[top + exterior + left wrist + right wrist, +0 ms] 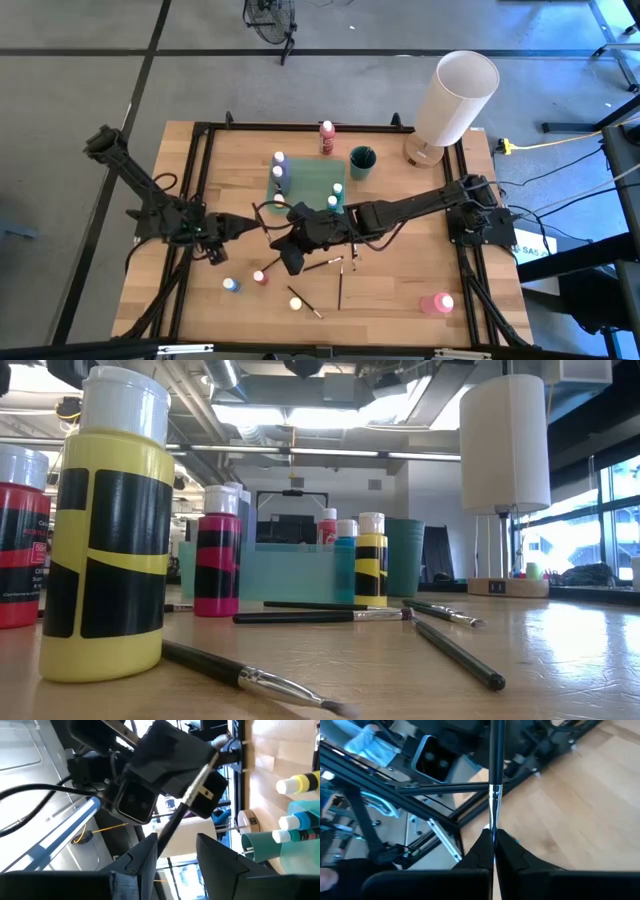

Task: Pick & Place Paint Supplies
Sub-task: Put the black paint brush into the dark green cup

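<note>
A thin dark-handled brush [176, 814] hangs in the air between my two grippers, over the table's middle left. My right gripper [493, 840] is shut on it near its metal ferrule [494, 795]; in the high view this gripper [283, 236] reaches in from the right. The brush's handle runs toward my left gripper [175, 855], which is open. The handle's free end comes in between its fingers, close beside one finger [145, 862]. In the high view my left gripper [240, 224] points level toward the right one. Neither gripper shows in the low view. My right gripper pinches the brush just behind the ferrule's near end [493, 831] between its two fingertips. The fingers lie along the brush, which sticks straight out from them, lifted clear of the table. My left gripper has the handle's end [159, 836] beside one finger; I cannot tell whether they touch.
A teal tray [308, 176] with several bottles sits at the table's middle far side, beside a teal cup [362, 162] and a red bottle [327, 137]. Loose bottles [231, 285] and brushes [340, 282] lie near the front. A pink bottle [437, 303] lies front right. A white cylinder [455, 98] stands far right.
</note>
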